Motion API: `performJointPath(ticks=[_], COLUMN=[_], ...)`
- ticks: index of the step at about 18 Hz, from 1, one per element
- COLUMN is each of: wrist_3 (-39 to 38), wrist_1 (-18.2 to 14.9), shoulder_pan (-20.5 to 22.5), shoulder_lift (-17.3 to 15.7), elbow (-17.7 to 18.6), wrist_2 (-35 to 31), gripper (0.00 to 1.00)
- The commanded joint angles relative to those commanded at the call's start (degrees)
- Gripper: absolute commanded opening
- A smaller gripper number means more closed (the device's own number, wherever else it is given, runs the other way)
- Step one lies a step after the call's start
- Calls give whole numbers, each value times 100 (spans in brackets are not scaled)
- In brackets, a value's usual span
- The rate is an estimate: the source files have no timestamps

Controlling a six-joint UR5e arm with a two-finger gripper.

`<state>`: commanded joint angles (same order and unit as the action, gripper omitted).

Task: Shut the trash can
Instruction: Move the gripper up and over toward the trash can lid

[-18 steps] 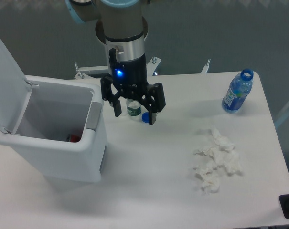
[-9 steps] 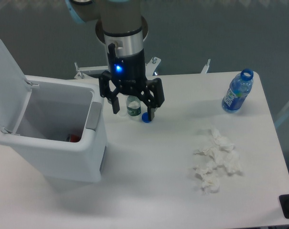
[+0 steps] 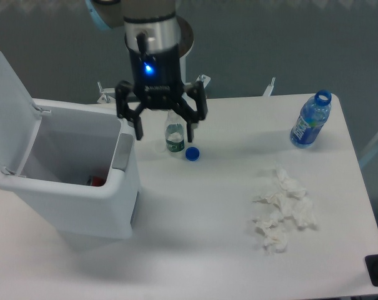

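The trash can (image 3: 70,181) is seen at the 9 o'clock side of the tabletop (image 3: 201,237). Its lid (image 3: 9,106) is stood up at the far left, so the can is not yet shut. Something red (image 3: 96,182) is seen deep inside.

The hand (image 3: 162,128) is held in the air toward 12 o'clock, just beside the can's right rim. Its fingers are spread wide and nothing is held in them.

A small clear bottle (image 3: 174,136) is stood right under the hand, and a blue cap (image 3: 192,153) is laid next to it. The bottle could be knocked over if the hand is lowered or swung low.

The lid is on the far side of the can from the hand. The can could be bumped and slid if its near wall is hit on the way. The lid could be missed, or slammed, if it is pushed badly.

The blue water bottle (image 3: 310,120) at 2 o'clock and the crumpled tissues (image 3: 282,212) at 4 o'clock are well apart from all this.
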<state>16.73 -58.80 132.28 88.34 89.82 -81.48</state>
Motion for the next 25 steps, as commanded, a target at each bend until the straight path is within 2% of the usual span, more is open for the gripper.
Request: performJointPath(ticks=[6,9,13,15,19,25], wrist_3=[-433,-1039,-1093,-1224,-1471,-1664], wrist_1=[0,0,-9,-9,-17,-17], shoulder_pan=[-254,-369,-711,-835,-835,-853], shoulder_lift=[-185,-246,-264,-395,-703,-897], elbow=[-79,-167,-167,-123,-97,-97], wrist_2=[360,799,1081,1196,1600,1837], gripper=[100,100,100,100,100,100])
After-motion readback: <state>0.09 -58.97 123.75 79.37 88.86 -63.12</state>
